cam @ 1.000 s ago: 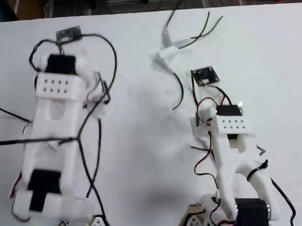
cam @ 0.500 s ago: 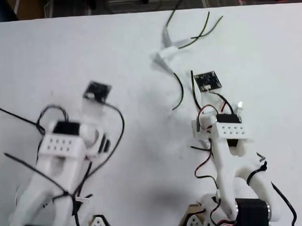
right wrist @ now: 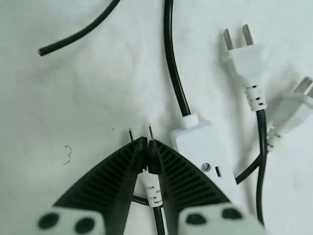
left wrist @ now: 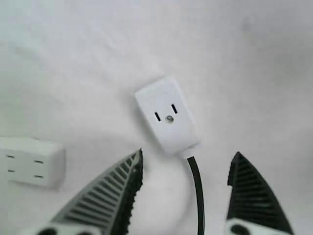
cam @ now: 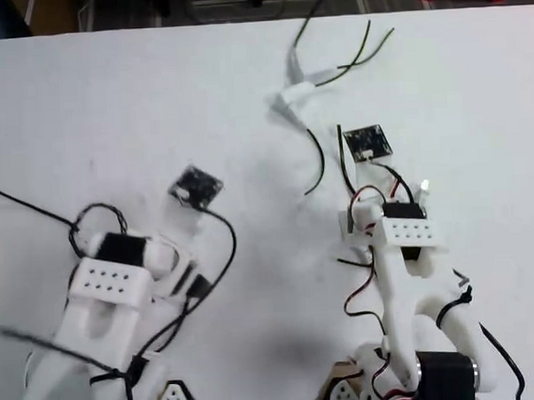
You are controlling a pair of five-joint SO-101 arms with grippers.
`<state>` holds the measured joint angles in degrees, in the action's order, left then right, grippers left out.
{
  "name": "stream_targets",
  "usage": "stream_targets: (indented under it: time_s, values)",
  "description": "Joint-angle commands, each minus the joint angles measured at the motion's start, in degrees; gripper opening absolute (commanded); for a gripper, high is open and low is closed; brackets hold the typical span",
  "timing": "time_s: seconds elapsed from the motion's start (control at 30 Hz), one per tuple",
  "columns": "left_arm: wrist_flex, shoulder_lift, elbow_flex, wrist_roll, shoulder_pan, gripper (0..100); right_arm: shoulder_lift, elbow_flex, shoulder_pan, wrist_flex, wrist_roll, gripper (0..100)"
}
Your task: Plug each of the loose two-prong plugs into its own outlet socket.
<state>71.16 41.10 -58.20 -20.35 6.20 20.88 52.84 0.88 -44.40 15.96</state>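
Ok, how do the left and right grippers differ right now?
The left gripper is open, holding nothing; the right gripper is shut on nothing, above a two-prong plug. The left gripper hangs above a white socket facing up; the right gripper sits beside another socket block. Both have ribbed fingers.

The right pincer point(right wrist: 145, 145) hides much of the plug point(right wrist: 153, 190) beneath it.

One plug point(right wrist: 243, 54) lies just beside another plug point(right wrist: 293, 105), near the socket point(right wrist: 198, 144).
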Motion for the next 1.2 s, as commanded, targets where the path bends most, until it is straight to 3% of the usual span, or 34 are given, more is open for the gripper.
stream_targets:
  time_s: [0.0, 0.13, 0.23, 0.33, 0.5, 0.67, 0.77, 0.93, 1.17]
  values:
    - [7.0, 0.8, 12.4, -1.3, -2.0, 28, 0.7, -0.2, 0.2, 0.9, -0.4, 1.8]
    - [5.6, 0.7, 11.2, -10.4, -6.9, 28, 0.7, -0.2, 0.2, 0.9, -0.4, 1.8]
    - [-1.8, -0.8, 7.1, -14.7, -13.5, 28, 0.7, -0.2, 0.2, 0.9, -0.4, 1.8]
    - [-9.4, -4.0, 3.1, -16.6, -17.8, 28, 0.7, -0.2, 0.1, 0.9, -0.4, 1.8]
    - [-15.7, -11.6, 1.5, -17.0, -17.4, 28, 0.7, -0.2, 0.1, 0.9, -0.4, 1.8]
    - [-19.2, -19.3, 1.7, -16.9, -12.5, 28, 0.7, -0.2, 0.1, 0.9, -0.4, 1.8]
    - [-18.2, -20.0, 2.5, -13.1, -8.9, 28, 0.7, -0.2, 0.1, 0.9, -0.4, 1.8]
    - [-9.9, -15.9, 7.1, -5.4, -1.5, 28, 0.7, -0.2, 0.1, 0.9, -0.4, 1.8]
    - [-0.3, -4.8, 6.2, 3.7, 17.5, 28, 0.7, -0.3, 0.1, 0.9, -0.3, 1.8]
